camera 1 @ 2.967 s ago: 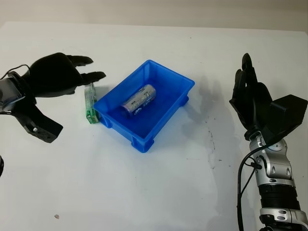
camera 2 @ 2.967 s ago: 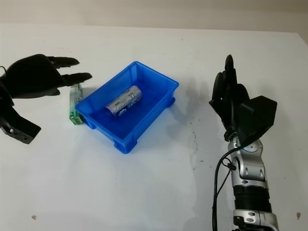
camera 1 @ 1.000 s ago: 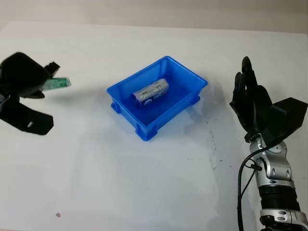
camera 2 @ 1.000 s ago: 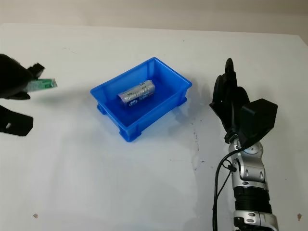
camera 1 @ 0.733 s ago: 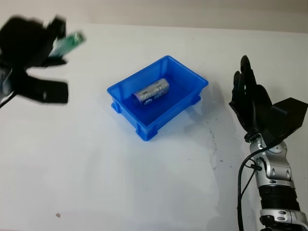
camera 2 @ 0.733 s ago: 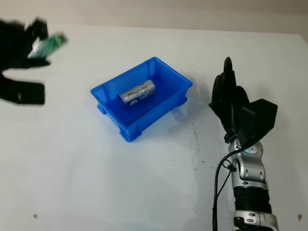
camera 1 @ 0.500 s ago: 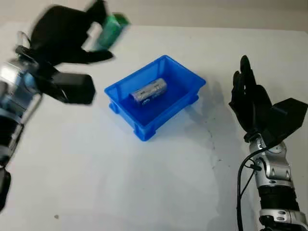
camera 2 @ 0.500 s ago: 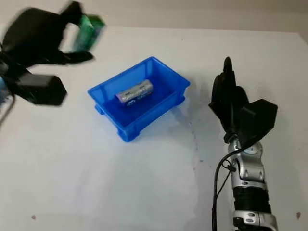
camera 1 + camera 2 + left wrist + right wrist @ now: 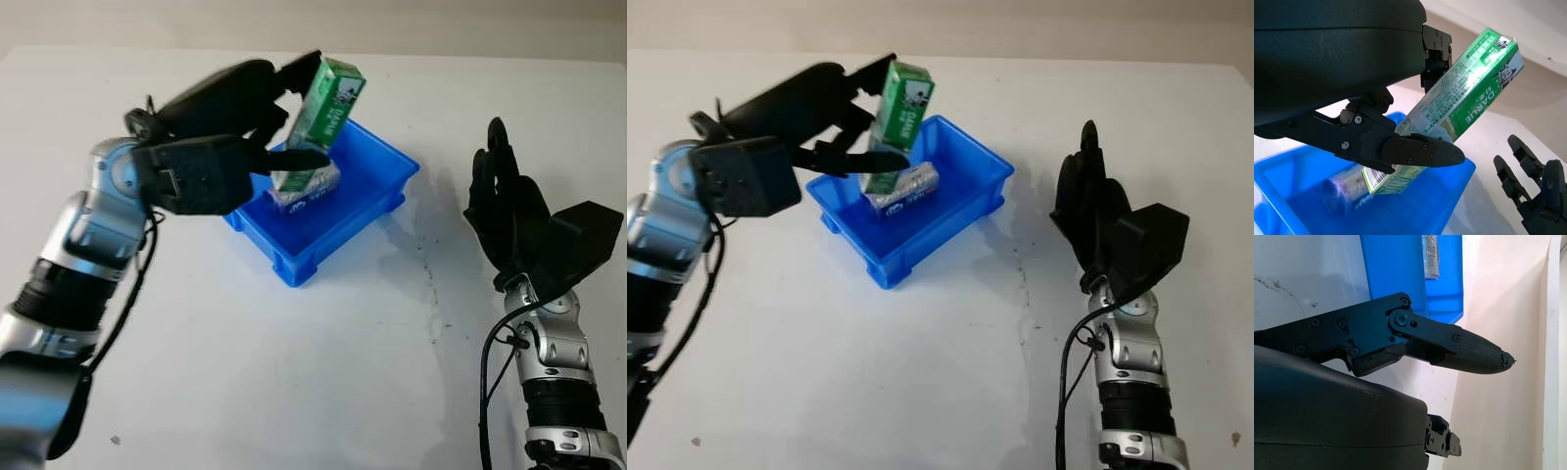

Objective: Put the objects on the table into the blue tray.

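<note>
My left hand (image 9: 284,122) is shut on a long green box (image 9: 321,113) and holds it tilted above the blue tray (image 9: 377,194). In the left wrist view the green box (image 9: 1469,107) sits between the black fingers (image 9: 1420,151) over the tray's floor. A silver cylinder (image 9: 312,189) lies inside the tray, partly hidden behind the box. My right hand (image 9: 505,206) is open and raised above the table to the right of the tray.
The white table (image 9: 294,372) stretches wide in front of the tray. Small dark marks (image 9: 431,284) dot it between the tray and my right arm. A tiny speck (image 9: 116,440) lies near the front left.
My left hand picked the green box up from beside the tray, swung it up and right, and now holds it over the tray. The tray shifted right. My right hand stayed put.
</note>
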### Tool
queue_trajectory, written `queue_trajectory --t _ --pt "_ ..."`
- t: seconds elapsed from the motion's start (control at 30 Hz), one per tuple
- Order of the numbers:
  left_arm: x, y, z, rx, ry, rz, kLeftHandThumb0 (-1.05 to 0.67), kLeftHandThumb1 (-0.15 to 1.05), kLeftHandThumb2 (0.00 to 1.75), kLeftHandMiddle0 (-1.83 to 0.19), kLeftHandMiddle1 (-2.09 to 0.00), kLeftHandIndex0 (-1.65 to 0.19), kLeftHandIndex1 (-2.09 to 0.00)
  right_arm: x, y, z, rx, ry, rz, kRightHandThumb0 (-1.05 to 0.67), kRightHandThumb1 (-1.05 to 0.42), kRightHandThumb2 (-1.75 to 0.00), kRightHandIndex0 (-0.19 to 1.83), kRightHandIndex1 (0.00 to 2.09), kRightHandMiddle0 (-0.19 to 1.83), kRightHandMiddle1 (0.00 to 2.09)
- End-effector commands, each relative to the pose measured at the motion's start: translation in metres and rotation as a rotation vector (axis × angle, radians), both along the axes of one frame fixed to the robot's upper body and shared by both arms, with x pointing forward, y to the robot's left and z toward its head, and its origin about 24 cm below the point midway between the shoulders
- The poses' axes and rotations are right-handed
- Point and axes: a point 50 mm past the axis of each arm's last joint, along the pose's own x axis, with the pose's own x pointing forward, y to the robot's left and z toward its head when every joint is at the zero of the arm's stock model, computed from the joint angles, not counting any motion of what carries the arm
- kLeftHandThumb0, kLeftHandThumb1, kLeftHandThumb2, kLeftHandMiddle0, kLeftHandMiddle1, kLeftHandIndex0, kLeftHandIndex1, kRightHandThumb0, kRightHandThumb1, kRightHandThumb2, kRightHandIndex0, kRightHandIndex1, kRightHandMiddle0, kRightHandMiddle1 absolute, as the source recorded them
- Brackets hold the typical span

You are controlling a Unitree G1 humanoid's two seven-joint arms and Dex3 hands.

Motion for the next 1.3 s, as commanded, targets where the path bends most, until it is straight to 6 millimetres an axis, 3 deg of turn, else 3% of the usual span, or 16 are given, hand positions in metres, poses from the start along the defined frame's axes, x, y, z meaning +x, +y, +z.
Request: queue_trajectory --t 0.0,0.13,0.17,0.2,0.23,0.27,0.3,0.37,0.4,0.83,1.1,1.27 --pt "0.004 -0.006 0.003 -0.017 0.018 -0.006 -0.38 1.05 0.36 -0.99 -2.09 -0.59 -2.09 -0.003 0.0 -0.003 0.004 0.006 -0.005 -0.78 -1.05 -0.73 -0.19 0.0 -0.19 0.0" --pt "0.016 -0.007 -0.006 -0.062 0.065 0.043 -0.38 1.05 0.37 -0.99 -2.09 -0.62 -2.09 -0.006 -0.002 -0.006 -0.007 0.01 -0.007 -0.77 -1.05 -0.74 -0.19 0.0 -0.19 0.0" --pt "0.017 -0.006 -0.008 -0.062 0.052 0.063 -0.39 1.05 0.36 -0.85 -2.09 -0.5 -2.08 -0.007 -0.002 -0.006 -0.006 0.009 -0.009 -0.76 -1.05 -0.74 -0.19 0.0 -0.19 0.0" --pt "0.018 -0.005 -0.009 -0.04 0.039 0.088 -0.39 1.05 0.36 -0.67 -2.09 -0.26 -2.08 -0.007 -0.002 -0.007 -0.004 0.008 -0.01 -0.76 -1.05 -0.74 -0.19 0.0 -0.19 0.0" --pt "0.018 -0.005 -0.009 0.004 0.029 0.11 -0.43 1.05 0.38 -0.34 -1.83 -0.04 -1.77 -0.007 -0.002 -0.007 -0.004 0.008 -0.011 -0.76 -1.05 -0.74 -0.19 0.0 -0.19 0.0" --pt "0.018 -0.005 -0.009 0.056 0.035 0.131 -0.52 1.05 0.44 -0.09 -1.11 0.1 -1.03 -0.008 -0.002 -0.008 -0.006 0.009 -0.013 -0.75 -1.05 -0.74 -0.19 0.0 -0.19 0.0" --pt "0.018 -0.005 -0.009 0.086 0.054 0.146 -0.58 1.05 0.47 -0.02 -0.65 0.14 -0.58 -0.008 -0.002 -0.008 -0.006 0.009 -0.014 -0.75 -1.05 -0.74 -0.19 0.0 -0.19 0.0" --pt "0.019 -0.004 -0.01 0.117 0.107 0.173 -0.69 1.05 0.51 0.14 -0.15 0.18 -0.12 -0.009 -0.003 -0.01 -0.01 0.011 -0.012 -0.75 -1.05 -0.74 -0.19 0.0 -0.19 0.0" --pt "0.019 -0.003 -0.01 0.13 0.13 0.187 -0.72 1.05 0.52 0.17 -0.07 0.19 -0.06 -0.009 -0.002 -0.01 -0.011 0.013 -0.009 -0.75 -1.05 -0.74 -0.19 0.0 -0.19 0.0" --pt "0.025 0.009 -0.012 0.067 0.076 0.263 -0.79 1.05 0.56 0.19 0.0 0.19 0.0 -0.008 -0.003 -0.012 -0.012 0.015 0.019 -0.77 -1.05 -0.72 -0.19 0.0 -0.19 0.0" --pt "0.021 0.028 0.001 -0.178 0.008 0.266 -0.8 1.05 0.58 0.19 0.0 0.19 0.0 -0.006 -0.002 -0.01 -0.011 0.01 0.022 -0.76 -1.05 -0.73 -0.19 0.0 -0.19 0.0" --pt "0.018 0.048 0.009 -0.42 -0.029 0.294 -0.8 1.05 0.62 0.19 0.0 0.19 0.0 -0.004 0.0 -0.008 -0.004 0.003 0.015 -0.76 -1.05 -0.73 -0.19 0.0 -0.19 0.0"
